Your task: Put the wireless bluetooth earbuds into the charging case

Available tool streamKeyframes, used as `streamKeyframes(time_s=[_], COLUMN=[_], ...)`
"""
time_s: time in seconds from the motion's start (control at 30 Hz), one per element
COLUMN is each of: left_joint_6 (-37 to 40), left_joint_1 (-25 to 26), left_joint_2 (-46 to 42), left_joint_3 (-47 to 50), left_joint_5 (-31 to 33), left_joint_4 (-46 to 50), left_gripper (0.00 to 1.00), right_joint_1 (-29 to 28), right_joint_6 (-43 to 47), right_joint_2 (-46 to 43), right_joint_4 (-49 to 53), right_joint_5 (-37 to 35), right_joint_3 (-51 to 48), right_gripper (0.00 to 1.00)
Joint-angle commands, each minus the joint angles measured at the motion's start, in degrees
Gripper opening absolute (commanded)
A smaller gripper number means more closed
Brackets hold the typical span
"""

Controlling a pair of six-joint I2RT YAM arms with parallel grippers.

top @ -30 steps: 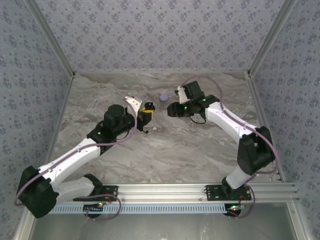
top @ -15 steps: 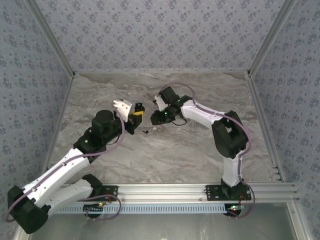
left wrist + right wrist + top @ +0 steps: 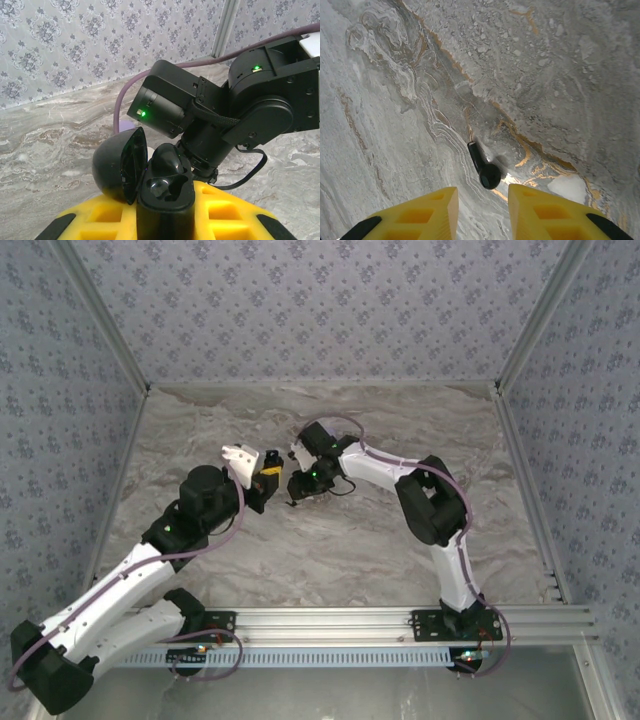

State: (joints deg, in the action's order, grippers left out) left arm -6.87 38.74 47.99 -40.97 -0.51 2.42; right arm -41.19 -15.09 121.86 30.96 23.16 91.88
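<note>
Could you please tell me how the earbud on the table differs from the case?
The case is gripped in the left claw, lid open; the earbud lies loose on the table before the open right claw. The case is bulky and rounded; the earbud is slim with a stem. Both are black.

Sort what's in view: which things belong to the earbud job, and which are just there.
Job in hand:
- black earbud, lying loose
- open black case, gripped in the left claw
- right claw, open, close to the earbud

Just there:
- marble table
- patterned wall
- purple cable on the right arm
</note>
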Motion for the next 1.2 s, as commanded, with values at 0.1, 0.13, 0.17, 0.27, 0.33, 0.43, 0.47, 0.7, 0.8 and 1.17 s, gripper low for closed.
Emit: streamKeyframes(time_s=[0.1,0.13,0.17,0.27,0.33,0.43,0.47,0.7,0.8,1.17], left_joint_6=[0.6,0.6,0.6,0.6,0.6,0.6,0.6,0.6,0.6,0.3], left_joint_1=[-0.1,-0.1,-0.1,-0.1,-0.1,-0.1,-0.1,-0.1,-0.1,-0.2], left_joint_2=[-1.2,-1.3,-1.3,-1.4,-1.5,-1.6,-1.7,-1.7,-1.6,-0.4], left_joint_3=[-0.1,-0.1,0.0,0.0,0.0,0.1,0.1,0.4,0.4,0.2], left_joint_5=[0.7,0.7,0.7,0.7,0.6,0.7,0.7,0.8,0.8,0.2], left_joint_4=[0.0,0.0,-0.1,0.0,0.0,0.0,0.0,0.0,-0.1,-1.1], left_gripper=[0.22,0.22,0.22,0.22,0.22,0.22,0.22,0.22,0.22,0.22], right_joint_1=[-1.2,-1.3,-1.3,-1.6,-1.8,-2.0,-2.2,-2.8,-2.8,-0.5], right_joint_6=[2.0,2.1,2.3,2.5,2.7,3.1,3.2,3.8,3.7,3.6], right_joint_2=[3.5,3.8,4.2,5.2,5.7,6.4,6.7,7.6,7.5,-0.1], right_joint_4=[4.7,5.0,5.3,6.1,6.6,7.4,7.7,9.0,9.2,7.7], right_joint_5=[-1.4,-1.4,-1.7,-2.6,-2.9,-3.3,-3.6,-5.4,-6.5,-8.8], right_joint_3=[4.2,4.6,4.9,5.8,6.2,6.8,7.1,7.6,7.5,-0.5], right_gripper=[0.33,0.33,0.33,0.33,0.33,0.33,0.33,0.28,0.24,0.18])
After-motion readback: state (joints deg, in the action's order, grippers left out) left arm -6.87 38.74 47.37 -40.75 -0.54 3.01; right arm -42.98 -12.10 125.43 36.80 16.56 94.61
